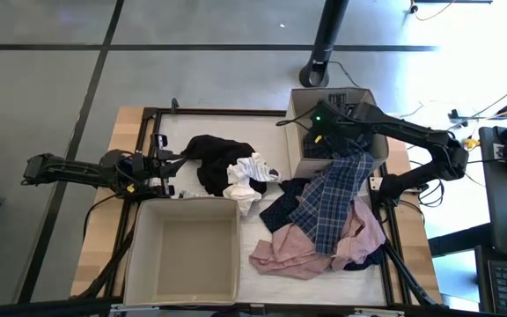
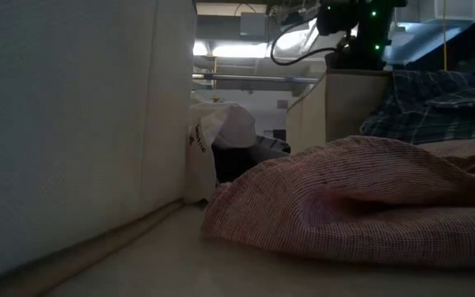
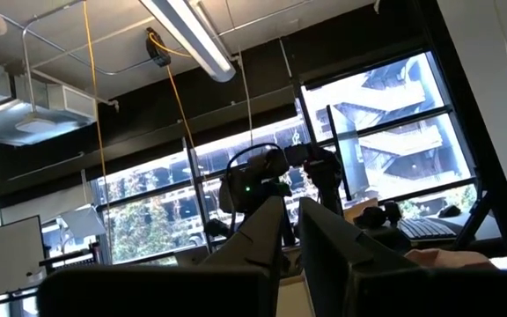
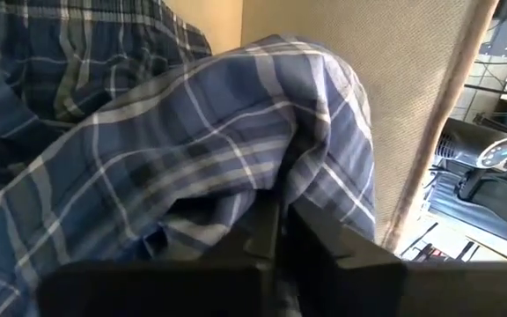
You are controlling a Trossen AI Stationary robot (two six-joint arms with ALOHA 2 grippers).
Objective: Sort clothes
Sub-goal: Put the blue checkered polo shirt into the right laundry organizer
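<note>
My right gripper (image 1: 326, 134) is over the far right beige box (image 1: 299, 104), shut on the blue plaid shirt (image 1: 337, 189). The shirt trails from the box onto the table. It lies over the dusty pink garment (image 1: 302, 251) and a navy piece (image 1: 282, 211). My left gripper (image 1: 174, 161) is shut with nothing showing between its fingers (image 3: 269, 231). It points somewhat upward, by the left end of the black garment (image 1: 214, 158) in the high view; whether they touch cannot be told. A white piece (image 1: 249, 180) lies against the black garment. My right gripper pinches a bunched fold of the plaid shirt (image 4: 262, 176) between its two fingers, several layers gathered there. The held part is inside the box, next to its beige wall (image 4: 412, 97). The rest of the shirt drapes over the box's near wall, and its lower end (image 1: 324, 233) lies on the other clothes.
A second beige box (image 1: 187, 255) stands open at the near left; its wall fills the left of the low view (image 2: 72, 124). A black frame (image 1: 227, 112) borders the table. A post's base (image 1: 317, 72) stands on the floor beyond the far edge.
</note>
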